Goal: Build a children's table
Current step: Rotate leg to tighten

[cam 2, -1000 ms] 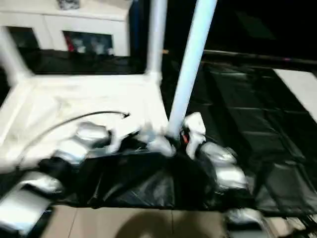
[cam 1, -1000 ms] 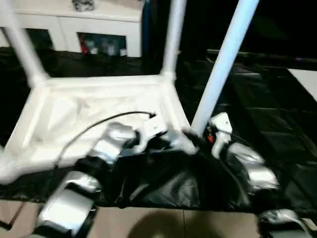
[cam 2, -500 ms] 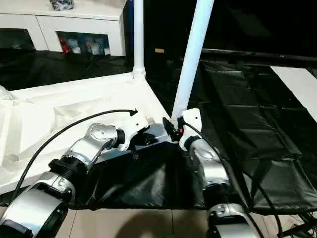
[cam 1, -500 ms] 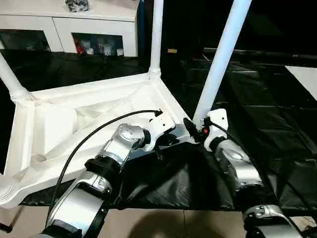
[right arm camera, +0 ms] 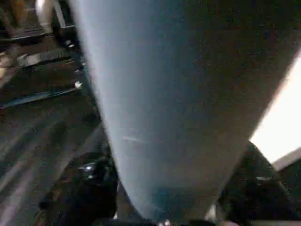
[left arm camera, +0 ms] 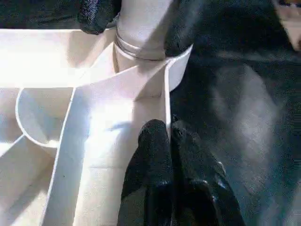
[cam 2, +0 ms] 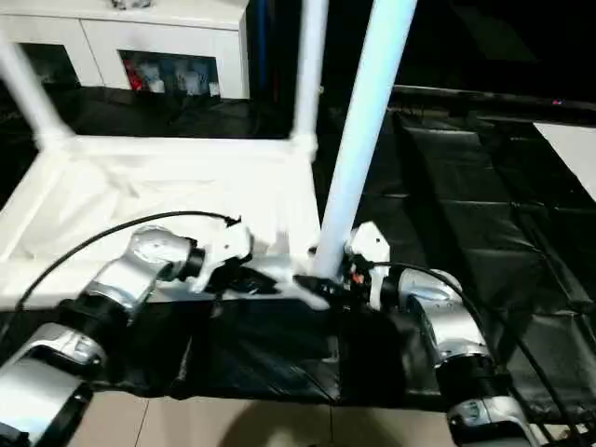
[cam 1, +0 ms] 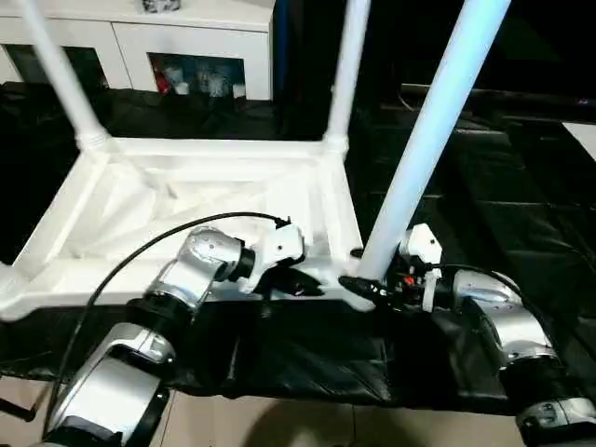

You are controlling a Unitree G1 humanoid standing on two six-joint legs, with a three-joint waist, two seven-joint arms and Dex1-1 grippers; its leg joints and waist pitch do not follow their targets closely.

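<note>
1. You are seating a leg (cam 1: 428, 149) in the near corner socket of the children's table (cam 1: 186, 200), which lies upside down on the black sheet (cam 1: 521, 214).
2. Your right gripper (cam 1: 368, 287) clasps the leg's base; the left gripper (left arm camera: 168, 136), fingers together, presses the rim.
3. Next, I think, push the leg straight down.

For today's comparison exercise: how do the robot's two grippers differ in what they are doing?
The left gripper is shut on the tabletop's rim; the right gripper straddles the near leg's base. The left meets a thin wall, the right a round tube. Both work at the same near corner.
</note>
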